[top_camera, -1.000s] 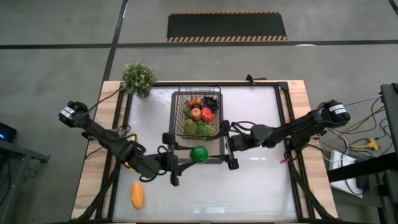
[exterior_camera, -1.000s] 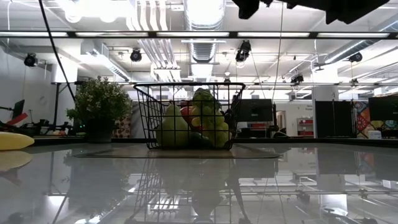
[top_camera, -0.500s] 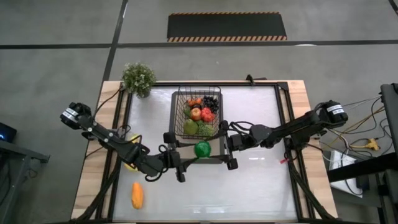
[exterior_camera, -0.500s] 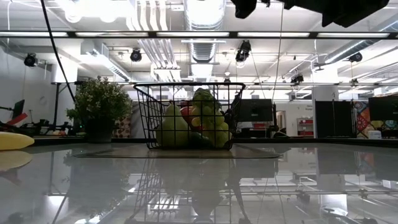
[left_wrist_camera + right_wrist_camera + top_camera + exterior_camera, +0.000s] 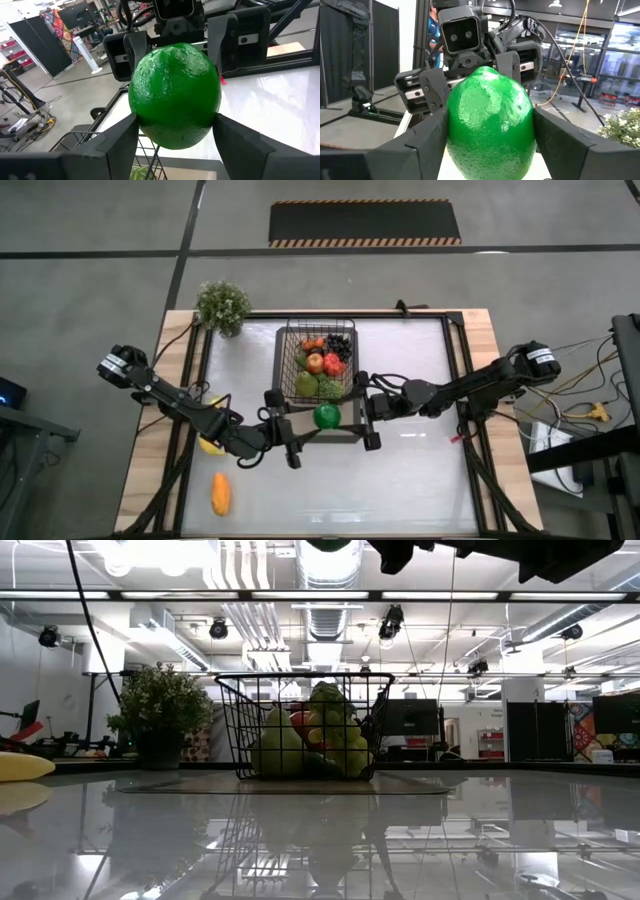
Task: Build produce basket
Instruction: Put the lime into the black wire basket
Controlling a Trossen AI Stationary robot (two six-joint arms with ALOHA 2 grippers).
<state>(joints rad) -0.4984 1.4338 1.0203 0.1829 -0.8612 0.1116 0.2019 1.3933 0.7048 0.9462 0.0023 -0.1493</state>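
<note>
The table [image 5: 420,480] holds the black wire basket [image 5: 285,395], full of produce, toward its far side. Just nearer, both my grippers — left [image 5: 291,430], right [image 5: 368,418] — clamp one green lime [image 5: 326,417]. No readable writing.

- A small green potted plant [image 5: 223,306] stands at the far left corner of the light wooden table [image 5: 482,330].
- A flat black rectangular mat with striped edges [image 5: 364,223] lies on the grey floor, well apart from the table.
</note>
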